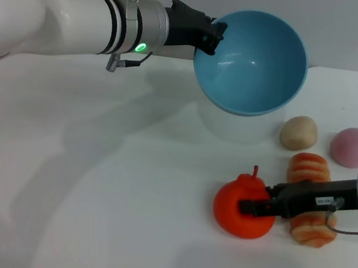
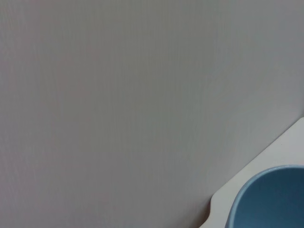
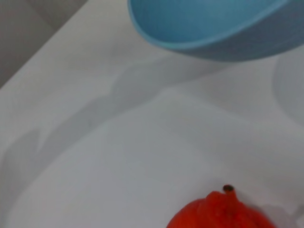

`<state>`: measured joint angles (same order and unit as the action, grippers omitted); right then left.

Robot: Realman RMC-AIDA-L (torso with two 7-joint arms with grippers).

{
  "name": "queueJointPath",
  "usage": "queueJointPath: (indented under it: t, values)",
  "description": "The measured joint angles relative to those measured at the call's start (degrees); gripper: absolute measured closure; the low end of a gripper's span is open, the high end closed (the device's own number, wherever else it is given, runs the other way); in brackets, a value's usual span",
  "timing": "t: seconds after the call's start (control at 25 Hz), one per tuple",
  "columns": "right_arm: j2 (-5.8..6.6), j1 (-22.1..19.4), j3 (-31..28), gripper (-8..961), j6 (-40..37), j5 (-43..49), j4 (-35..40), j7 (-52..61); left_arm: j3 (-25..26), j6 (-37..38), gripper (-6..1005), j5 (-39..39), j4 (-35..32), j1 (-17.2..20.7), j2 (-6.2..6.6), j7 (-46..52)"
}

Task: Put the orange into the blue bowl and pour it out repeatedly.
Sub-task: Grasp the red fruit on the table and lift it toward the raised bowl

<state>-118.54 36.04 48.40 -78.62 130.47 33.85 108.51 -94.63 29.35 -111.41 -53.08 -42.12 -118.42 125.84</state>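
Two grippers are at work over a white table [image 1: 89,215]. At the far centre, the left gripper [image 1: 213,34] pinches the rim of the blue bowl [image 1: 254,61], holding it raised, tilted toward the near side and empty. At the near right, the right gripper [image 1: 252,206] has its jaws open around the orange [image 1: 243,208], which sits on the table beside two striped bread rolls [image 1: 309,168]. Judging by this, the orange has yet to go into the bowl, and the pour follows.
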Motion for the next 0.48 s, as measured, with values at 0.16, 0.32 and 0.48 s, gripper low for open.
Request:
queueJointPath:
  t: [0.16, 0.32, 0.48]
  values:
    - [-0.06, 0.4, 2.4, 237, 1.2, 0.1, -0.7, -0.4, 0.0, 0.0, 1001, 0.0, 0.1, 0.0, 0.0, -0.1]
    - [-0.11, -0.2, 3.5, 289, 1.1, 0.0, 0.8, -1.1, 0.0, -0.1, 1001, 0.1, 0.2, 0.1, 0.02, -0.1]
    - [-0.13, -0.3, 3.6, 460, 1.2, -0.2, 1.1, -1.1, -0.6, -0.7, 1000, -0.1, 0.2, 0.2, 0.04, -0.1]
